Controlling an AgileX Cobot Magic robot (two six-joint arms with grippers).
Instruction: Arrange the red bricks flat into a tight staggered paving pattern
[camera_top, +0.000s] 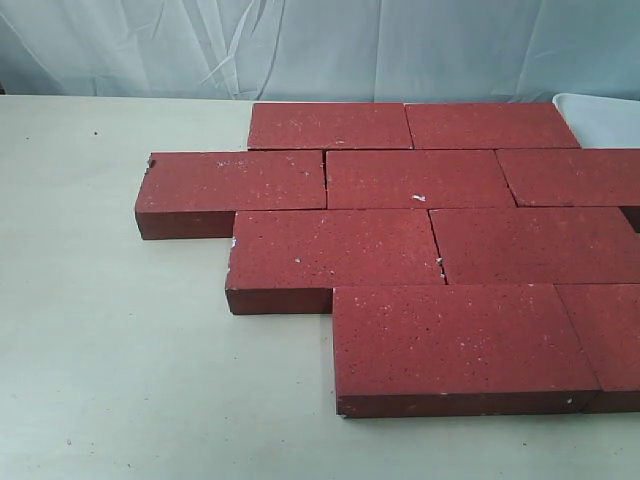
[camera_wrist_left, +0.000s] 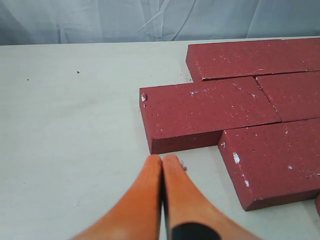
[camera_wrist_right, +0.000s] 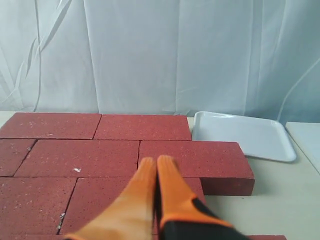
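By the red bricks (camera_top: 420, 180), the left claw (camera_wrist_left: 162, 161) and right claw (camera_wrist_right: 156, 162) sit clenched, empty; closing any hairline gaps would need gentle, square sideways nudges.

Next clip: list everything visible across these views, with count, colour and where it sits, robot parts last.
Dark-red rectangular paving bricks: nine visible, dark red with white specks, lying flat in four staggered rows on the right part of the table.
White rectangular tray: one, white, on the table beside the far right corner of the bricks.
Table: one, pale cream, under everything.
Cloth backdrop: one, pale bluish white, hanging behind the table.
Left gripper: one, orange fingers, shut and holding nothing, over the table beside the leftmost brick.
Right gripper: one, orange fingers, shut and holding nothing, over the right side of the bricks.
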